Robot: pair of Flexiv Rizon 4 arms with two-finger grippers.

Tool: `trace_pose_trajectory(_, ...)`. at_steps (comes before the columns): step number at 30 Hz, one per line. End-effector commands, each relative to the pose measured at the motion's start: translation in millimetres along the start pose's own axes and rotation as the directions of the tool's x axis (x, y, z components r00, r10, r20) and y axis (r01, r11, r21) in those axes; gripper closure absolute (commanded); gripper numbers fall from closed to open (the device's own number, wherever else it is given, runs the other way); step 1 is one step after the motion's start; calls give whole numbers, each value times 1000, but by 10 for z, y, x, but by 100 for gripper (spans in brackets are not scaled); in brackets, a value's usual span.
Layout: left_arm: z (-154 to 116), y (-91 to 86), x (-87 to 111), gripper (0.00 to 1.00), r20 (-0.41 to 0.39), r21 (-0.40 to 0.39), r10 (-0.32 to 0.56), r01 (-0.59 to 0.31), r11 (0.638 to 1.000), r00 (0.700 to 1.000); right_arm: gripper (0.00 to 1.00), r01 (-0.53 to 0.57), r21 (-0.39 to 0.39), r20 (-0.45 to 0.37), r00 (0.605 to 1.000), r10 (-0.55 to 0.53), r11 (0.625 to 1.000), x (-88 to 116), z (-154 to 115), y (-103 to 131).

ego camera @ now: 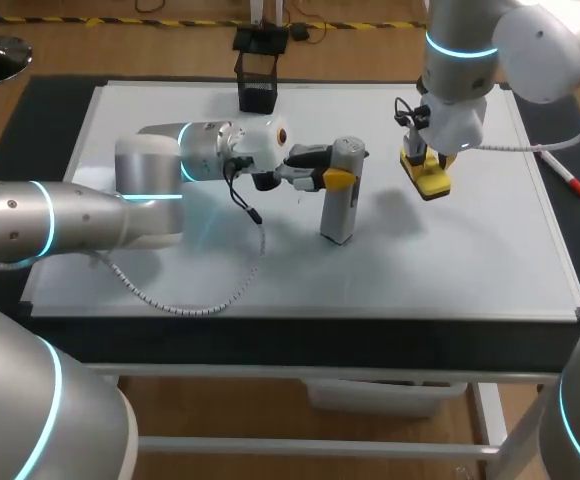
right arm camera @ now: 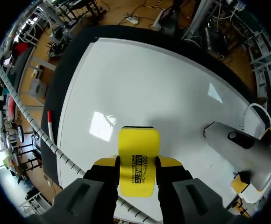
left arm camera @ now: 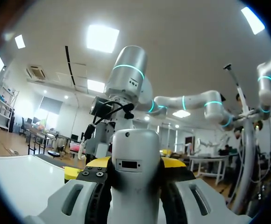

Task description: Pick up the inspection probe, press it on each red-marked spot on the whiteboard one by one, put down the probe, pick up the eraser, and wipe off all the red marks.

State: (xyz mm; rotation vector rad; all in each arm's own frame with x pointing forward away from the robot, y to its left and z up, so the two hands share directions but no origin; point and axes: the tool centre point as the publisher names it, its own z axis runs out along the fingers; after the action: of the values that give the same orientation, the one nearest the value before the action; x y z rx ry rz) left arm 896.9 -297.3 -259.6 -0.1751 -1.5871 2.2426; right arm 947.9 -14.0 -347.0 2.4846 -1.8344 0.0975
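Note:
The grey inspection probe [ego camera: 341, 200] stands upright on the whiteboard [ego camera: 450, 260], near its middle. My left gripper [ego camera: 332, 176] comes in sideways and is shut on the probe's upper part; in the left wrist view the probe [left arm camera: 136, 177] fills the space between the yellow-tipped fingers [left arm camera: 94, 164]. My right gripper [ego camera: 422, 165] is shut on the yellow eraser [ego camera: 429, 180], which is held up above the board at the back right. In the right wrist view the eraser [right arm camera: 138, 165] sits clamped between the fingers, with the probe [right arm camera: 240, 149] off to one side. No red marks show on the board.
A black holder [ego camera: 258, 82] stands at the board's far edge. A red-capped marker [ego camera: 564, 175] lies off the board's right edge on the dark mat. A coiled white cable [ego camera: 202, 295] trails from my left arm across the board's front left.

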Motion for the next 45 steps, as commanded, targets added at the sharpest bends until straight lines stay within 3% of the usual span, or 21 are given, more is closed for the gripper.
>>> trace_pose_trajectory(1, -42, -115, 33, 100, 18, -7, 31, -31, 1000, 999, 100, 2, -1, -3, 1000, -2, 1000, 10, -8, -7)
trace_pose_trajectory(17, -683, -777, 22, 100, 162, -123, 185, -166, 979, 969, 100, 2, -1, -3, 1000, -2, 1000, 10, -8, -7)
trace_pose_trajectory(32, -1488, -1099, -89, 100, 321, -162, 256, -213, 963, 912, 100, 2, -1, -3, 1000, -2, 1000, 10, -8, -7)
trace_pose_trajectory(45, -1928, -1287, -152, 100, 406, -157, 291, -248, 956, 866, 100, 2, -1, -3, 1000, -2, 1000, 10, -8, -7)
